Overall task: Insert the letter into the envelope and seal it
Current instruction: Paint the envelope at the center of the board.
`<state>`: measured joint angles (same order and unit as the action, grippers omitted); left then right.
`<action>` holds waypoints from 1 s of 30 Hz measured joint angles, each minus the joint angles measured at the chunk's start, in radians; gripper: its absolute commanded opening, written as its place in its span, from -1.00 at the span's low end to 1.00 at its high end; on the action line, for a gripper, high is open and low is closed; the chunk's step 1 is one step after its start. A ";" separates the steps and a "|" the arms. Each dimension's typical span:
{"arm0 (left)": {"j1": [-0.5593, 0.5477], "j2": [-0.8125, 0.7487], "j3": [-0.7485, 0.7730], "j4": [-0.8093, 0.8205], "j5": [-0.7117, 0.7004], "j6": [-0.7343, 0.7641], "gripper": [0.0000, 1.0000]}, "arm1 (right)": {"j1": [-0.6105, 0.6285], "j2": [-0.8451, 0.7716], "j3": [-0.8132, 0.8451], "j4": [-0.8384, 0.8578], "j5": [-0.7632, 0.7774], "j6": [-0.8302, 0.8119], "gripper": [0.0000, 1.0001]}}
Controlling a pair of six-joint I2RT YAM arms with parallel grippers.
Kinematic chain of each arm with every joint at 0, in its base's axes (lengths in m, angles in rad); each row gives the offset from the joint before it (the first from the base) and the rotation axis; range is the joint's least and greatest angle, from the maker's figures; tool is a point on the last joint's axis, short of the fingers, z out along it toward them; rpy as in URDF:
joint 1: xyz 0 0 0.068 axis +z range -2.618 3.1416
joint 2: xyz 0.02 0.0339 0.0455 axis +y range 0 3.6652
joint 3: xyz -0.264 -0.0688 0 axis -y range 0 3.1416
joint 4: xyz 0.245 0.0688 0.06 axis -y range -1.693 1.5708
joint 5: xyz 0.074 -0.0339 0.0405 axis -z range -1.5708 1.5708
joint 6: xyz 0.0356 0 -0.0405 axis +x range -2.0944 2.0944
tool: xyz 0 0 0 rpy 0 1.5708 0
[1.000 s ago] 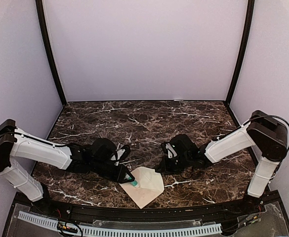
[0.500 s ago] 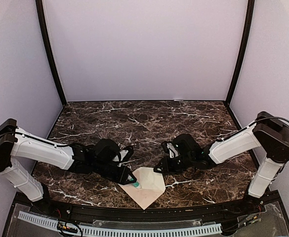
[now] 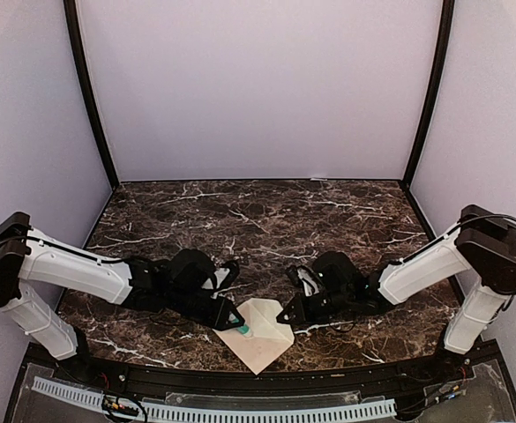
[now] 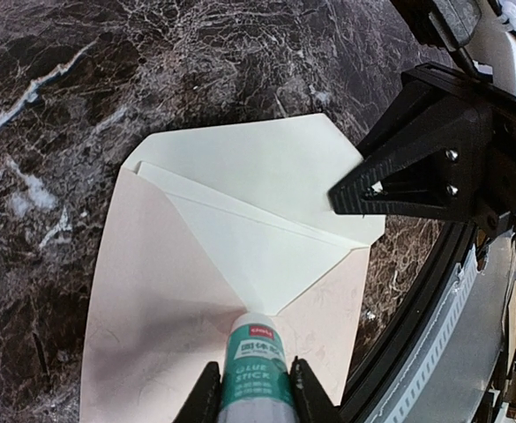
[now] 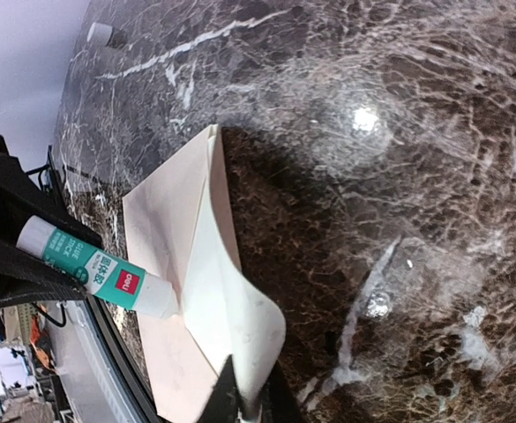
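— Entry one, left side?
— Left gripper [image 3: 227, 315]: unmoved over the last second. Jaws are closed round a white-and-teal glue stick [image 4: 256, 368], its tip at the point of the envelope body's V-shaped notch.
— Centre?
— Small cream paper envelope [image 4: 249, 203]: flat on the dark marble table [image 3: 258, 220] at its 6 o'clock edge, flap open, folded back from a tan body. Letter: cannot be told apart.
— Right?
— Right gripper [image 5: 244, 398]: has slid toward 7 o'clock, jaws now nipping the envelope's 3 o'clock corner. Judged: envelope pinned for gluing, sealing underway.

envelope [image 4: 258, 181] | cream, open flap showing | lies flat, its body tan
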<state>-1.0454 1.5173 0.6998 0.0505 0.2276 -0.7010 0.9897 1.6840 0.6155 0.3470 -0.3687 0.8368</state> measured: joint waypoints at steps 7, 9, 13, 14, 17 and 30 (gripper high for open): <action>-0.034 0.000 0.015 -0.016 -0.037 0.034 -1.00 | 0.011 0.000 0.017 -0.057 0.080 -0.001 -1.00; -0.048 0.000 0.033 -0.042 -0.054 0.054 -1.00 | 0.012 0.000 0.023 -0.079 0.102 -0.001 -1.00; -0.077 0.001 0.056 -0.066 -0.068 0.083 -1.00 | 0.016 0.000 0.027 -0.102 0.126 0.001 -1.00; -0.082 0.001 0.060 -0.070 -0.069 0.089 -1.00 | 0.016 0.000 0.028 -0.103 0.130 0.002 -1.00; -0.092 0.003 0.066 -0.076 -0.070 0.096 -1.00 | 0.017 0.000 0.028 -0.103 0.138 0.005 -1.00; -0.098 0.010 0.067 -0.083 -0.129 0.091 -1.00 | 0.019 0.000 0.029 -0.102 0.150 0.010 -1.00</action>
<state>-1.1439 1.5276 0.7666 -0.0326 0.0986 -0.6098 1.0084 1.6840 0.6449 0.2451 -0.2192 0.8463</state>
